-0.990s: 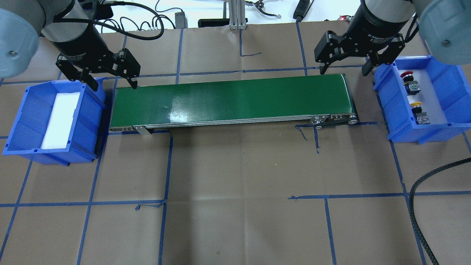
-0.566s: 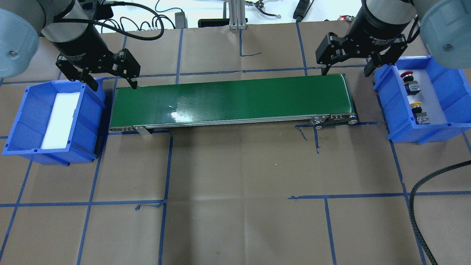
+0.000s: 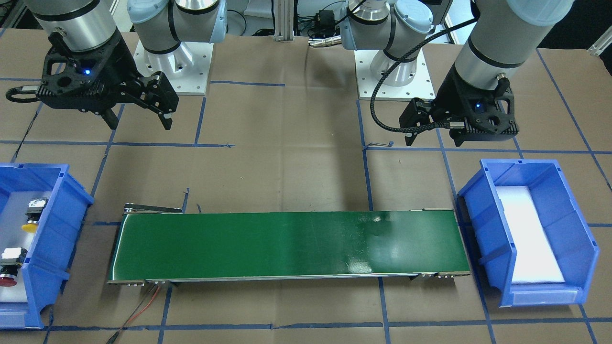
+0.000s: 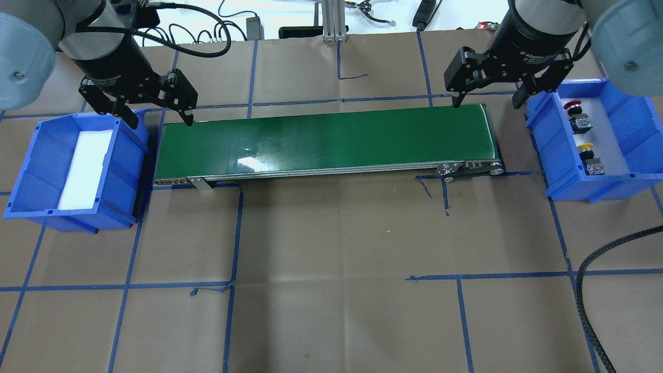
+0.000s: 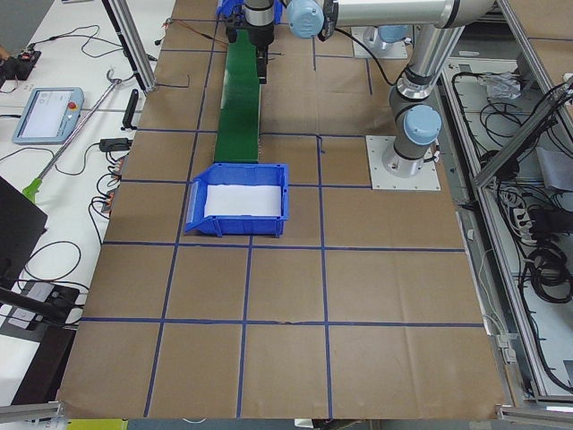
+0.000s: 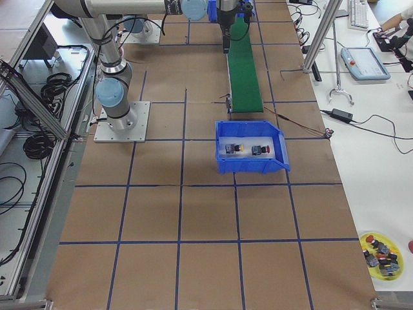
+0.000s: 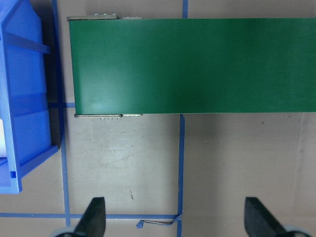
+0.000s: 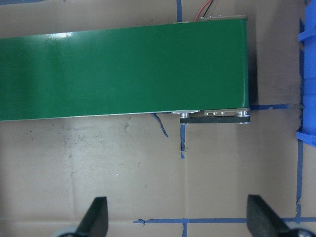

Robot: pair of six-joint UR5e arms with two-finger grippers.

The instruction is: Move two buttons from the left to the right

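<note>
The red button [image 4: 572, 106] and the yellow button [image 4: 586, 149] lie in the blue bin [image 4: 554, 155] on the right, on its white liner. They also show in the front-facing view, yellow [image 3: 29, 224] and red [image 3: 7, 279]. My right gripper [image 4: 486, 103] is open and empty, above the far right end of the green conveyor belt [image 4: 326, 142], beside that bin. My left gripper [image 4: 161, 122] is open and empty, above the belt's far left end, next to the left blue bin [image 4: 31, 171]. That bin holds only a white foam pad.
A black braided cable [image 4: 585, 290] hangs over the table at the right front. The paper-covered table carries a blue tape grid. A yellow dish [image 6: 381, 252] with several spare buttons sits on the side table. The arm bases [image 3: 172, 67] stand behind the belt.
My right gripper has shifted slightly near the belt's right end. My left gripper has not moved. Both stay open and the buttons lie still in the right bin.
</note>
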